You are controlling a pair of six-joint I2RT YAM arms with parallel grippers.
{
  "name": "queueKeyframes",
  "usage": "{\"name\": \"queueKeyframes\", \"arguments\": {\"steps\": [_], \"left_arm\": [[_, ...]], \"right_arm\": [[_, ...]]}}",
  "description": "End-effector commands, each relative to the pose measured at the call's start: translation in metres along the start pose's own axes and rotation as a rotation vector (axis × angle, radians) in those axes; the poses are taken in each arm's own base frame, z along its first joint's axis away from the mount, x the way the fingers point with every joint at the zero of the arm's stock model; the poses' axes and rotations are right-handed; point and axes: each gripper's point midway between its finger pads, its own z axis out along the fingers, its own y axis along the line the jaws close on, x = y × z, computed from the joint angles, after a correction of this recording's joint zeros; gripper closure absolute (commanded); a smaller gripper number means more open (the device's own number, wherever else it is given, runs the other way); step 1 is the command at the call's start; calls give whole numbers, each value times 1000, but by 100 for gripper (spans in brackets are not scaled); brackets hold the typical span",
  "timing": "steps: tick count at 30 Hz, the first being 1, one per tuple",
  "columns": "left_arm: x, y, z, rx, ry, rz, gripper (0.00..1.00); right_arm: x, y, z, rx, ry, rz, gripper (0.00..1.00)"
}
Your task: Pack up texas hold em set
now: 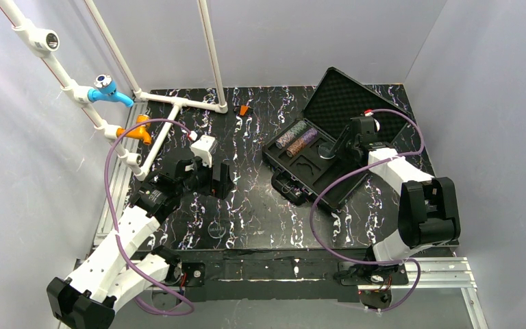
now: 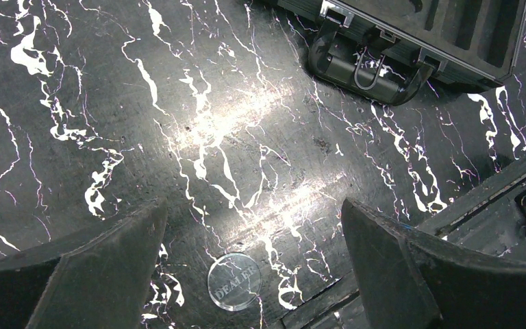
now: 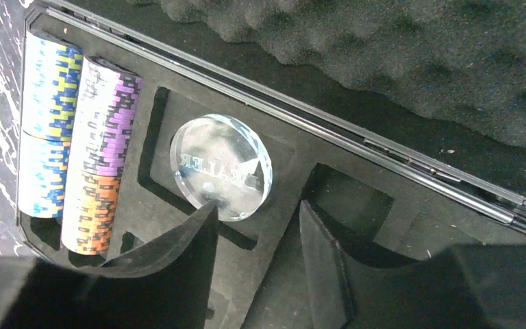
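Observation:
The black case lies open at the right, its foam-lined lid tilted back. Two rows of chip stacks lie in the tray's far slots. In the right wrist view they are a blue-green-yellow row and a purple-and-orange row. A clear DEALER disc rests tilted in a tray slot beside them. My right gripper is open and empty over the tray, its left fingertip at the disc's near edge. My left gripper is open and empty above the table, over a second clear DEALER disc.
The case's handle faces the table's middle. A small orange piece lies at the back by the white pipe frame. The second disc also shows near the front edge. A metal rail runs along the front.

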Motion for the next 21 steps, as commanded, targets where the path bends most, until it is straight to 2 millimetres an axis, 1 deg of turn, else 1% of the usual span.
{"name": "queueKeyframes", "arguments": {"steps": [1,3,5,11,16,21], "left_arm": [[-2,1,-3,-5,-24,17,2],[-2,1,-3,-6,-22,17,2],[-2,1,-3,-8,-22,18,2],[-2,1,-3,-9,-22,19,2],[-2,2,-3,-12,-23,19,2],[-2,2,-2,-12,-21,21,2]], "right_arm": [[-24,13,-3,-32,-57,-48,50],[-24,19,-1,-51,-46,-58,58],[-27,23,1,-68,-46,-63,60],[-31,29,10,-74,-43,-72,61],[-27,25,18,-58,-21,-74,61],[-25,25,18,-54,-9,-90,59]]}}
